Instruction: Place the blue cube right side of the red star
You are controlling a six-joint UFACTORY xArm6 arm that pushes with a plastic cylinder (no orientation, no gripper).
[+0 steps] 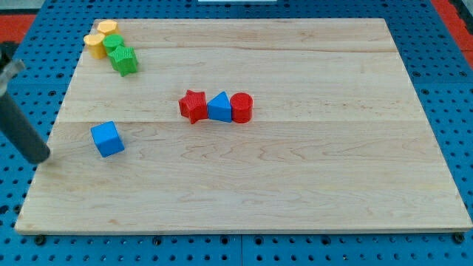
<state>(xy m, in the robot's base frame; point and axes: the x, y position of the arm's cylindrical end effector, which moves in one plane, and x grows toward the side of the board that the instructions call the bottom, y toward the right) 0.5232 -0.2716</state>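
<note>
camera view: blue cube [108,139] lies on the wooden board [295,185], well apart from the red star [194,106], toward the view's lower left. blue triangular block [219,107] touches the star's right side, red cylinder [241,107] beyond it. my tip [41,158] sits left of the cube, apart; no pincer, nothing held.

Pale wooden board [310,170] with visible grain, matt; blue cube [108,139] looks smooth plastic.

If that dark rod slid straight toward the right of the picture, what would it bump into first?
Probably the blue cube: my tip sits just left of it, slightly lower in view, so it might only clip the cube's lower edge.
</note>
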